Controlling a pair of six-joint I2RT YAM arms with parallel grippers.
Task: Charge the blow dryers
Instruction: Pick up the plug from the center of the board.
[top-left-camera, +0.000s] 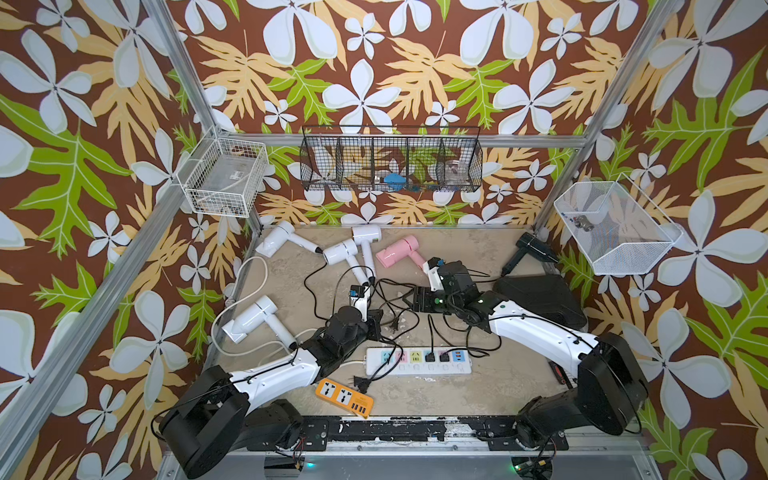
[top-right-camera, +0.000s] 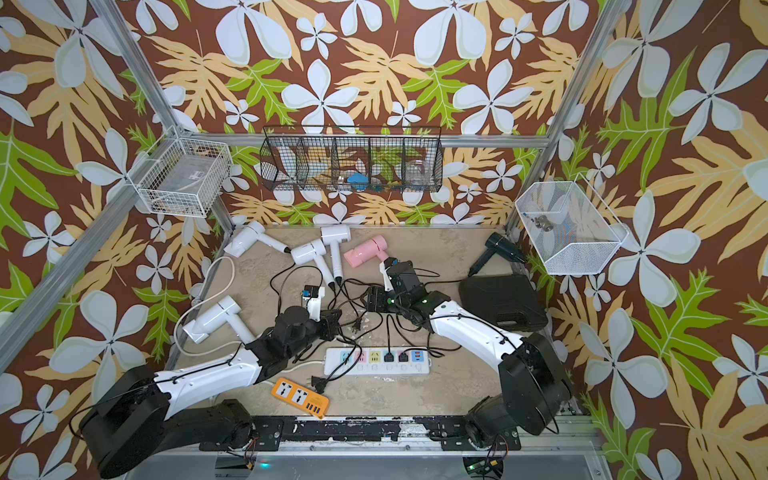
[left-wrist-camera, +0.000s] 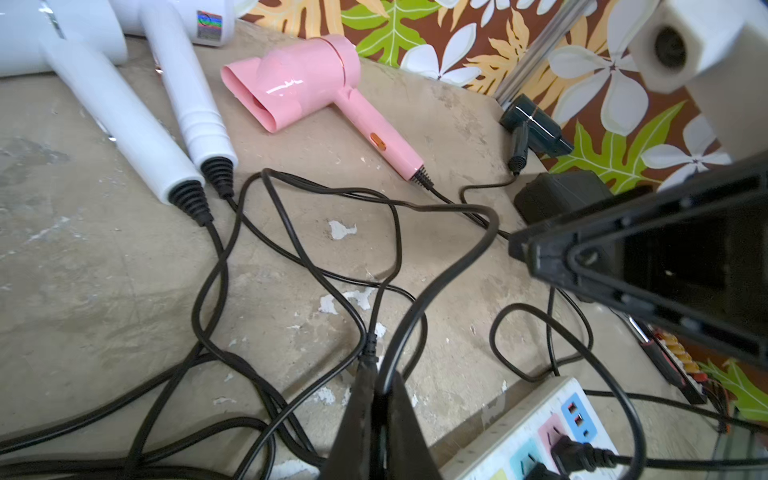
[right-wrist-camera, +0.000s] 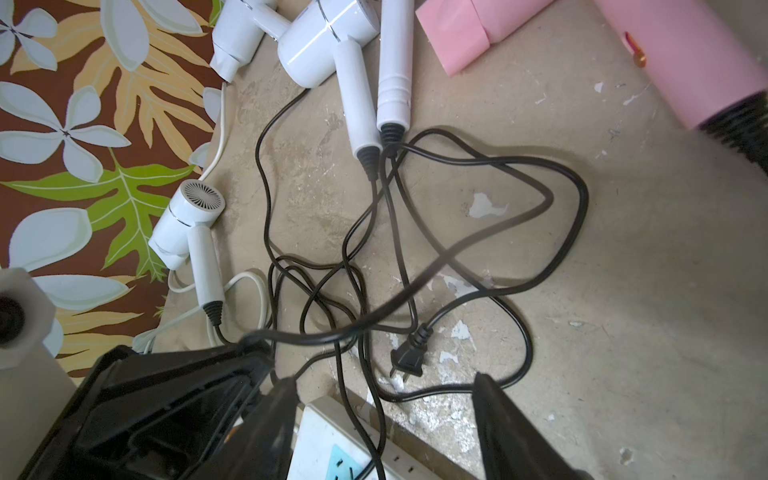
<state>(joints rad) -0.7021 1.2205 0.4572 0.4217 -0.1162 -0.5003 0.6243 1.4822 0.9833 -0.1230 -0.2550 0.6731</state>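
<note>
Between the closed left jaws a black cord (left-wrist-camera: 461, 262) is pinched, one of several trailing from the blow dryers (left-wrist-camera: 299, 79), which lie beyond both jaws on the surface (top-left-camera: 457, 249). The right jaws stand apart, holding nothing, with a loose plug (right-wrist-camera: 409, 359) just ahead of them. The step looks like fetching a third plug. Next, it needs a square grasp and a free socket on the white power strip (top-left-camera: 417, 360) close by. The tangle hides which dryer owns the cord.
</note>
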